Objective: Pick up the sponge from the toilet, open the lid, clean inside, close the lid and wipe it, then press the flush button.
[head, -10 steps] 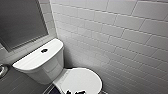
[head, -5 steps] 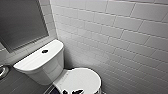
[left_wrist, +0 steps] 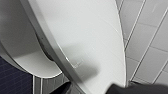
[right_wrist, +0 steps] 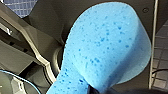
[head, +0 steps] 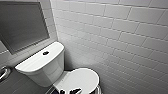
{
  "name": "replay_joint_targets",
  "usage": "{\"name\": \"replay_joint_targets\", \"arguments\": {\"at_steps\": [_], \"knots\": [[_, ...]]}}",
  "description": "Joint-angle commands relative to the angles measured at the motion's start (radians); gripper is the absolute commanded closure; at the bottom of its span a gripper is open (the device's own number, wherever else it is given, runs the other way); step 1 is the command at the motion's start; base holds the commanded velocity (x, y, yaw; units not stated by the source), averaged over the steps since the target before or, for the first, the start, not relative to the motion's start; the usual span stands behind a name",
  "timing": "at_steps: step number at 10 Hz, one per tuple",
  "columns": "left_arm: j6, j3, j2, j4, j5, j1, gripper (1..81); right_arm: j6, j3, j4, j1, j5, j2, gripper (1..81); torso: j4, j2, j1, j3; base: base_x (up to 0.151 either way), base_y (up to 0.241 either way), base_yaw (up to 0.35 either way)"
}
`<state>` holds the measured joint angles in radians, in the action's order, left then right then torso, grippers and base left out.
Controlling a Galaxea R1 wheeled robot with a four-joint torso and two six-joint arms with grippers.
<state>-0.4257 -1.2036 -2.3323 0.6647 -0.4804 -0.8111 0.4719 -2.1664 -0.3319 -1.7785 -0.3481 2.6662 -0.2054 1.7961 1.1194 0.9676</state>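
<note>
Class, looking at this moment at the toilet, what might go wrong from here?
The lid is smooth and glossy, so the left gripper, close at its edge, may slip off. The sponge sticks far out of the right gripper, so it may fold or drop when pressed.

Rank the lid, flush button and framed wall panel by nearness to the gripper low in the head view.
1. Lid, just by the gripper.
2. Flush button, on the tank top, back left.
3. Framed wall panel, above the tank, farthest.
</note>
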Motion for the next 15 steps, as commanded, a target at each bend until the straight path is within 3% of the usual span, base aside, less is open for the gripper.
{"name": "replay_joint_targets", "arguments": {"at_steps": [1,7,11,13,15], "knots": [[-0.056,0.082,0.08,-0.023,-0.061,0.149,1.0,0.001,0.01,-0.01,-0.026,0.057,-0.024,81.1,0.0,0.0,0.0,0.0,0.0,0.0,0.0],[-0.297,0.151,0.221,-0.027,-0.07,0.164,1.0,-0.001,0.01,-0.012,-0.028,0.057,-0.012,81.1,0.0,0.0,0.0,0.0,0.0,0.0,0.0],[-0.346,0.119,0.229,-0.025,-0.069,0.174,1.0,-0.001,0.01,-0.01,-0.039,0.057,-0.009,81.1,0.0,0.0,0.0,0.0,0.0,0.0,0.0],[-0.381,0.04,0.182,-0.017,-0.047,0.206,1.0,-0.001,0.002,-0.009,-0.043,0.057,-0.006,81.1,0.0,0.0,0.0,0.0,0.0,0.0,0.0],[-0.381,-0.039,0.12,0.01,0.029,0.264,1.0,0.001,-0.021,-0.009,-0.049,0.057,0.007,81.1,0.0,0.0,0.0,0.0,0.0,0.0,0.0]]}}
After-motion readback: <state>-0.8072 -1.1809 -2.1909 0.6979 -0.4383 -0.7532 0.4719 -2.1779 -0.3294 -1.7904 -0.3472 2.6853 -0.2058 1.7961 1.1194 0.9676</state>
